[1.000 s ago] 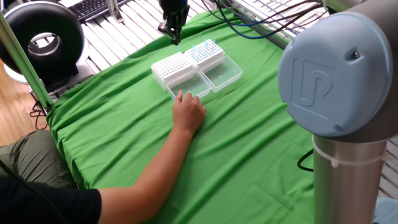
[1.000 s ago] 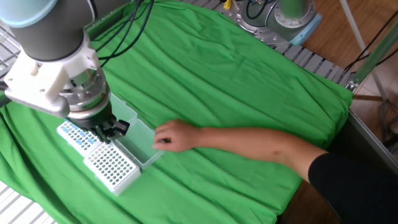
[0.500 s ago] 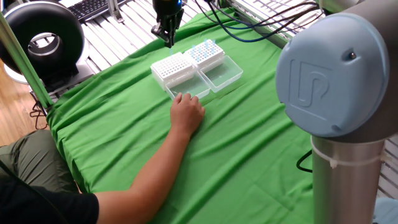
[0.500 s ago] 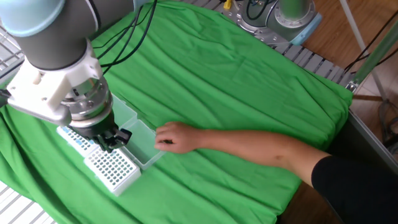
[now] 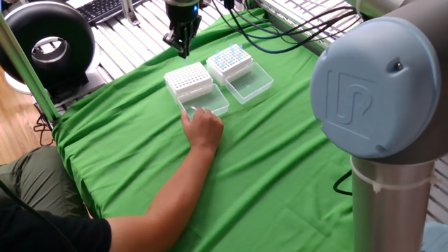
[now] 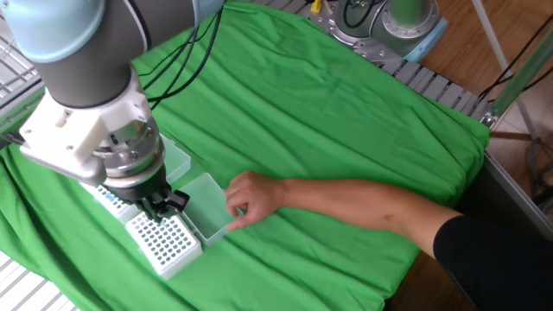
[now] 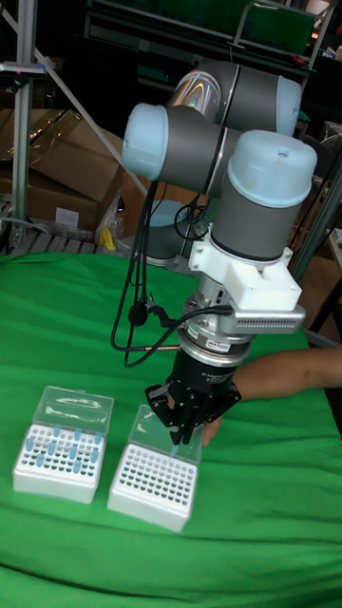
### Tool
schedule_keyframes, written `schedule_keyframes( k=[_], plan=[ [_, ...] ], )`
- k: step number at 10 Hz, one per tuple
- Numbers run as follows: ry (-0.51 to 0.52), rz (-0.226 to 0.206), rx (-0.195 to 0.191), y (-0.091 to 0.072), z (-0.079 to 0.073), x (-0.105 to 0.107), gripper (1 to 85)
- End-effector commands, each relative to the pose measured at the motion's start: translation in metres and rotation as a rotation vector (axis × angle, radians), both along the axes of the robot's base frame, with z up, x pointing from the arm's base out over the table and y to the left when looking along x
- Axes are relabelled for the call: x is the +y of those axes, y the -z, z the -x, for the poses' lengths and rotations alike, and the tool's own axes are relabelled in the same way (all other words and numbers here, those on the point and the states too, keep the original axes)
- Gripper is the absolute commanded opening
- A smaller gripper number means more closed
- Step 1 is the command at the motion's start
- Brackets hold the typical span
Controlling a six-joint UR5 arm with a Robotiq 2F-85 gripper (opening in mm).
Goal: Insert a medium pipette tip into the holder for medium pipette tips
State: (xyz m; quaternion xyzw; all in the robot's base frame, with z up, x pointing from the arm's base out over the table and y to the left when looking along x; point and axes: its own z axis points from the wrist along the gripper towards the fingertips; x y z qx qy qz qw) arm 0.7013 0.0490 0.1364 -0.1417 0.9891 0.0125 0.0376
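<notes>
My hand (image 7: 182,429): fingers together, pinching a tip (image 7: 176,440).
Holder (image 7: 152,485): just below my hand, lid open.
Other rack (image 7: 59,462): beside it.
Person's hand (image 5: 204,128): touching the holder's lid (image 5: 204,103).

A bright green cloth (image 5: 294,161) is covering the table. Just below the black fingertips of the gripper (image 7: 180,434), the holder for medium pipette tips (image 7: 152,485) is showing white, its top dotted with a regular grid of small dark holes, and its clear lid (image 5: 204,103) is letting the green show through. Farther off to the side of the fingers, the second rack (image 7: 59,460) is showing white too, speckled with pale blue tips. The arm (image 7: 218,133) above the fingers is gleaming silver-grey with light blue caps. A bare-skinned hand (image 6: 251,195) is extending from a black sleeve (image 6: 492,259).
</notes>
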Motion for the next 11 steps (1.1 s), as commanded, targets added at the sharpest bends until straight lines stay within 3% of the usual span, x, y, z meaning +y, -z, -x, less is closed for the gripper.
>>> schedule_keyframes(
  k=[1,11],
  plan=[
    [0.036,-0.025,-0.011,0.0052,-0.0021,0.0155,1.0],
    [0.063,-0.018,-0.024,0.0147,-0.0011,0.0216,1.0]
  ],
)
